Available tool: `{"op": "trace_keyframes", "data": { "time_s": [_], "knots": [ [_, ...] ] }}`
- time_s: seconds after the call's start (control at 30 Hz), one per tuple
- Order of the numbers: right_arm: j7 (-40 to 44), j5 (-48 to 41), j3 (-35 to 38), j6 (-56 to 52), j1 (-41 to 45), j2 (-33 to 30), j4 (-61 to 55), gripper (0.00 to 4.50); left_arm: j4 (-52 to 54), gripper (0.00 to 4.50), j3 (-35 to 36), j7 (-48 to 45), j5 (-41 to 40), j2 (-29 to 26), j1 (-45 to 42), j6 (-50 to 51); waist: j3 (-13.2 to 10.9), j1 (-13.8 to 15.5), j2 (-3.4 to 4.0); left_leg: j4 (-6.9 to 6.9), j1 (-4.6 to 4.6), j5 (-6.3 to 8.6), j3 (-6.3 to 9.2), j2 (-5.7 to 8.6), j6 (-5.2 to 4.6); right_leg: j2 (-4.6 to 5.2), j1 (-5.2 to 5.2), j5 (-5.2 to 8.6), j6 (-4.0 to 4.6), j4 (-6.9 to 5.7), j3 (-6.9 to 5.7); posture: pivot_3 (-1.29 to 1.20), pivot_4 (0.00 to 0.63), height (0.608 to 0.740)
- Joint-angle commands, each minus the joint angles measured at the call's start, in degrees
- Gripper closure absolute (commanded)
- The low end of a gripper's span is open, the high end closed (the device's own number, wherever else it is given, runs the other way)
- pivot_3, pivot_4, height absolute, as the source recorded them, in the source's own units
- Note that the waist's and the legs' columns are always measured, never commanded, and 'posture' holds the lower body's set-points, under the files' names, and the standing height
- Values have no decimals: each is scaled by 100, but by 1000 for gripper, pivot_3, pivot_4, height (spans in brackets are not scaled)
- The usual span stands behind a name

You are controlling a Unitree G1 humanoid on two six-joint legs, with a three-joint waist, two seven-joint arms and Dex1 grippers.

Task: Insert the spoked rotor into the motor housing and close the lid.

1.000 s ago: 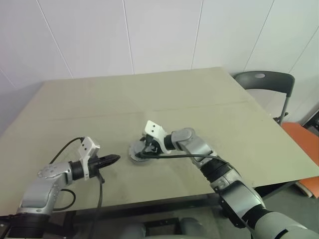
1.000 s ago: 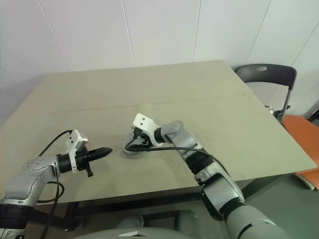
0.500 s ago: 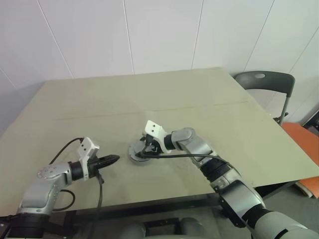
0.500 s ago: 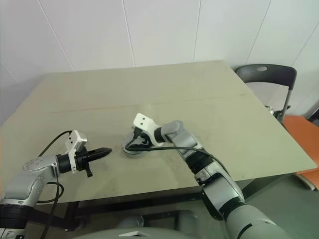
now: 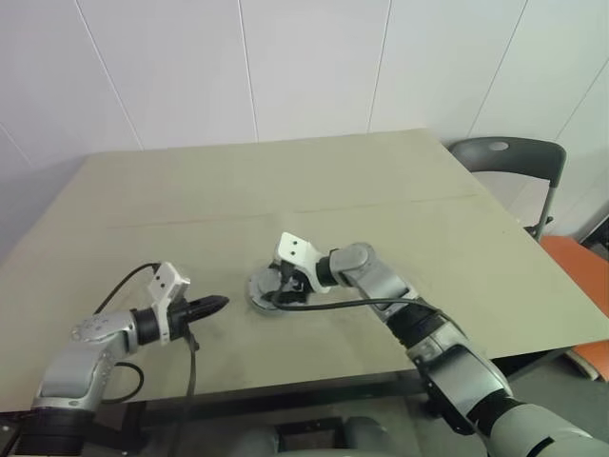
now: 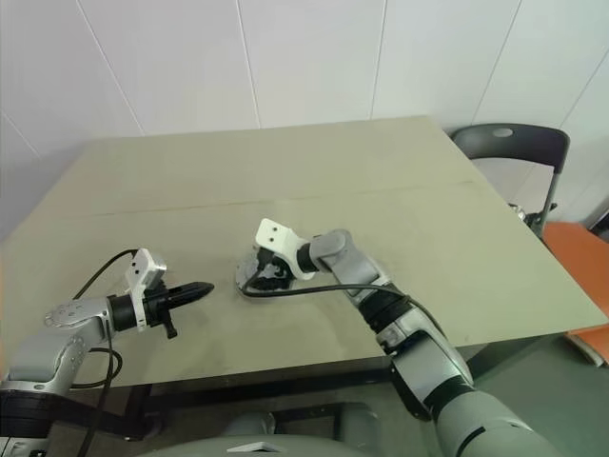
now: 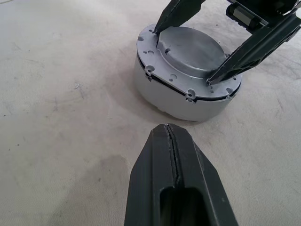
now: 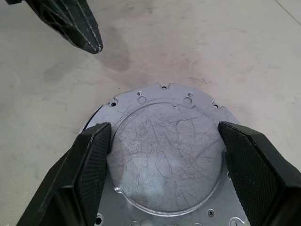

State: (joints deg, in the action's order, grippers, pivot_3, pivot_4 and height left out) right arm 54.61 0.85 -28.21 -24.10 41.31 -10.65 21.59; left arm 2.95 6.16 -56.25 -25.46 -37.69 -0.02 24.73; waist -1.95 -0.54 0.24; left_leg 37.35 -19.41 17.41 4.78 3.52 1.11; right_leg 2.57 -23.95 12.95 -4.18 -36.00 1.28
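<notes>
Walls: white panelled wall (image 5: 314, 67) with thin vertical and slanting seams, rising behind the far edge of the work surface.
Bench: broad, pale beige bench (image 5: 285, 190) with a matte, slightly scuffed top and a faint straight seam running across it.
Chair: dark grey plastic chair (image 5: 504, 157) with a slot in its backrest and thin metal legs, just beyond the bench's far right corner.
Right edge: an orange flat surface (image 5: 576, 262) low beside the chair.
Light: even and soft.
</notes>
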Motion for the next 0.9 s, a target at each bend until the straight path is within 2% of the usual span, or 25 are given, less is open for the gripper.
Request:
{"op": "trace_keyframes", "data": {
  "time_s": [0.03,0.23,0.4,0.63,0.77,0.9],
  "knots": [
    [88,231,-109,-113,-104,-265,166,1214,68,4500,103,-40,-19,-83,-26,-81,0,5,-1,0,0,0,1,0,0,0,1,0,0,1,0,0,0,740],
    [-43,207,-15,-84,-75,-160,269,1214,-19,4500,88,-60,12,-68,-25,-160,0,7,-1,0,0,0,1,2,0,2,2,0,0,3,0,0,0,740],
    [-627,217,306,154,142,79,693,1214,-46,4500,64,-70,33,-56,-26,-190,0,-17,0,0,11,0,2,0,0,0,12,1,1,0,-1,0,0,740],
    [-173,-44,380,172,126,120,506,1214,11,4500,39,-48,44,-49,-37,-134,-8,-9,4,1,76,-2,5,-6,2,-3,73,29,-2,-1,-5,0,0,740],
    [-68,-62,372,191,109,96,443,1214,77,4500,54,-32,16,-56,-37,-80,-8,-24,3,-3,74,-2,3,-6,1,-4,71,30,-6,3,-3,0,0,740],
    [-227,-276,676,112,219,248,496,1214,60,4500,90,17,16,-24,-70,-115,-9,-24,2,-11,43,-2,4,-6,1,-3,41,8,-1,7,-2,0,0,740]
  ]
}}
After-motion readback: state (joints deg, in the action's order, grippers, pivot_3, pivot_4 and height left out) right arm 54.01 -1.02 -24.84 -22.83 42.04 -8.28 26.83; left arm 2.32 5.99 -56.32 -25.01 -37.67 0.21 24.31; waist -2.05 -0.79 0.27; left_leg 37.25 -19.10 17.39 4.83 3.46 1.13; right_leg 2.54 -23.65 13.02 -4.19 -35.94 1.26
